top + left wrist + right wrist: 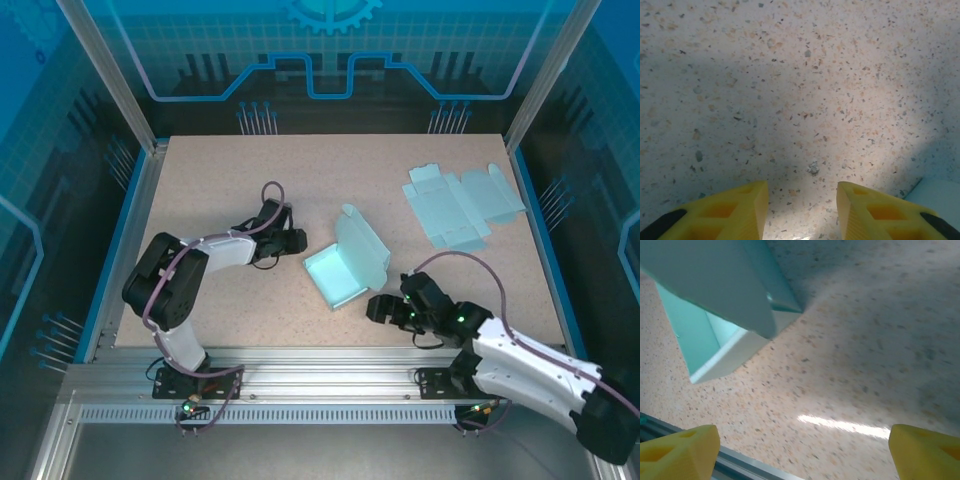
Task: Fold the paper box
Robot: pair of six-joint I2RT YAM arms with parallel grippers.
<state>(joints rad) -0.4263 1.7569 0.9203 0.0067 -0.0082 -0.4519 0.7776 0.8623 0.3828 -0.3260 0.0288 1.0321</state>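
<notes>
A pale turquoise paper box sits mid-table, its tray assembled and its lid standing up at the back right. In the right wrist view the box fills the upper left, lid overhanging the tray. My left gripper lies low just left of the box, open, with bare table between its yellow fingers; a corner of the box shows at the right edge of that view. My right gripper hovers to the lower right of the box, wide open, holding nothing.
Flat unfolded box blanks lie at the back right of the speckled table. A metal rail runs along the near edge, close under the right gripper. Blue frame edges border the table sides.
</notes>
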